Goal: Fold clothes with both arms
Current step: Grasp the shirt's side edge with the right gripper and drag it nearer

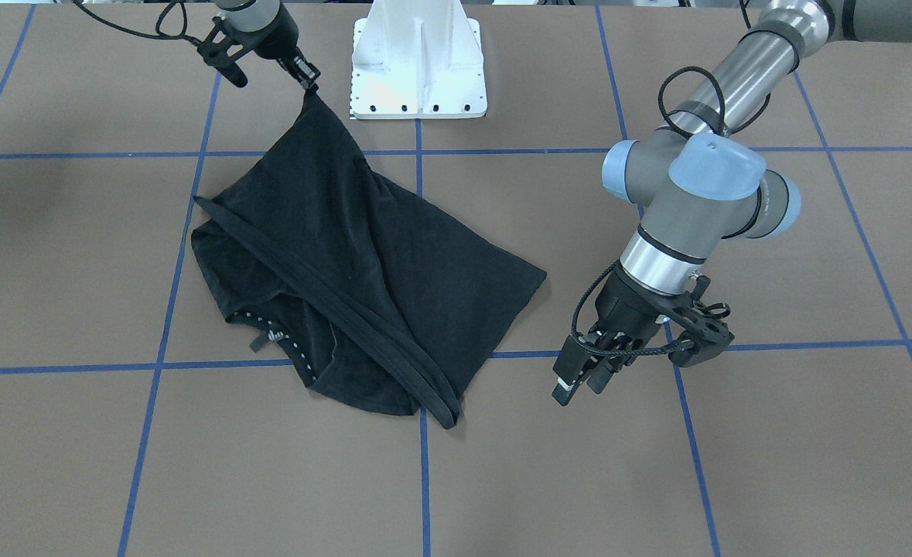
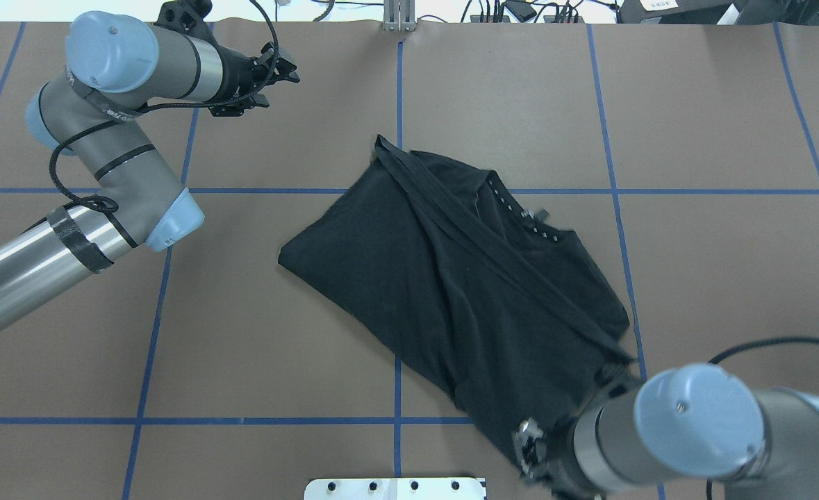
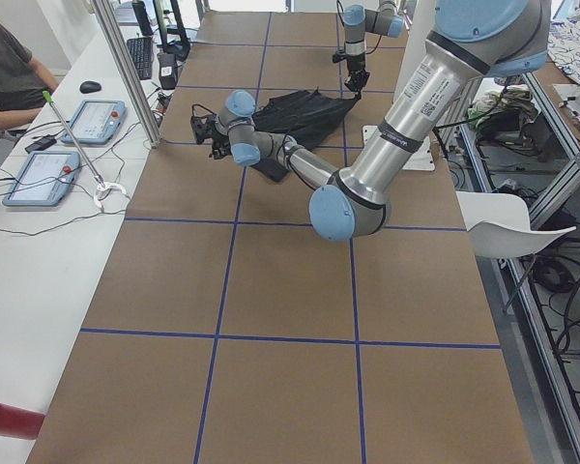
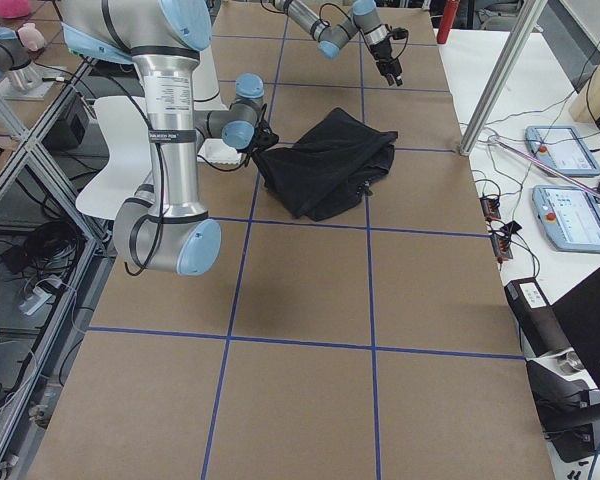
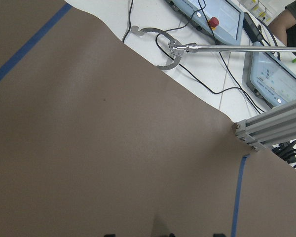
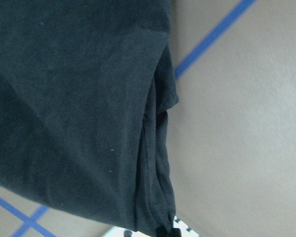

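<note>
The black T-shirt (image 1: 363,271) lies crumpled on the brown table, plain side up, with a seam band running diagonally and the neck label showing. One corner is pulled up taut to my right gripper (image 1: 310,83), which is shut on it near the base pedestal; in the overhead view the same gripper (image 2: 531,451) sits at the T-shirt's (image 2: 465,278) near edge. The right wrist view shows the cloth (image 6: 79,98) hanging from the fingers. My left gripper (image 1: 579,383) hovers over bare table beside the T-shirt's far corner, open and holding nothing. It shows again in the overhead view (image 2: 287,73).
The white bolted pedestal (image 1: 417,70) stands at the robot's side of the table. Blue tape lines (image 1: 425,464) grid the brown surface. Past the table's far edge are touch panels (image 5: 278,81), cables, a metal reach tool (image 5: 187,48) and an aluminium post (image 5: 271,128). A person (image 3: 5,68) sits there.
</note>
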You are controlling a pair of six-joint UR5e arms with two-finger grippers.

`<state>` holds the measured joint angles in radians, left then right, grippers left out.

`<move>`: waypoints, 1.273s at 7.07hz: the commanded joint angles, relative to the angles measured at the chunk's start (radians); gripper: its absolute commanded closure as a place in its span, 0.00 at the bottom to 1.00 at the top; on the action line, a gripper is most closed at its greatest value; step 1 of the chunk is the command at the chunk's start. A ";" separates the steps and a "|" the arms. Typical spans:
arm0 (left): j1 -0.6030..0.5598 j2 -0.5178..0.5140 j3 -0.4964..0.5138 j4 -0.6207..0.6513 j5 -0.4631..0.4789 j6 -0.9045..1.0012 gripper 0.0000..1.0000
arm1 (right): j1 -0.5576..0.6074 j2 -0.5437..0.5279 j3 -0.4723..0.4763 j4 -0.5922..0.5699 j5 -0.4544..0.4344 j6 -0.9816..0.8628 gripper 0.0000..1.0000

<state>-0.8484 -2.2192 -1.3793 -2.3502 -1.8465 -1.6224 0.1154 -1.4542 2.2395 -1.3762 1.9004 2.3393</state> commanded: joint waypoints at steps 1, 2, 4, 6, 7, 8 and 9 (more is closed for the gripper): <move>0.011 -0.002 -0.099 0.083 -0.049 -0.001 0.27 | -0.143 0.015 0.003 -0.001 -0.007 0.029 0.01; 0.044 0.006 -0.156 0.147 -0.045 -0.001 0.27 | -0.117 0.014 0.002 -0.001 -0.006 0.029 0.00; 0.148 0.033 -0.275 0.295 0.042 -0.001 0.24 | 0.033 0.012 0.002 -0.003 0.006 0.028 0.00; 0.285 0.160 -0.478 0.452 0.148 -0.022 0.24 | 0.238 0.017 -0.024 -0.004 0.014 0.002 0.00; 0.360 0.208 -0.488 0.448 0.202 -0.096 0.26 | 0.325 0.031 -0.053 -0.004 0.014 -0.071 0.00; 0.399 0.216 -0.489 0.448 0.242 -0.134 0.27 | 0.416 0.082 -0.111 -0.006 0.016 -0.133 0.00; 0.428 0.248 -0.488 0.448 0.245 -0.172 0.28 | 0.487 0.128 -0.180 -0.004 0.064 -0.140 0.00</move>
<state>-0.4661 -2.0066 -1.8616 -1.9048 -1.6251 -1.7449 0.5047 -1.3789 2.1339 -1.3813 1.9271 2.2335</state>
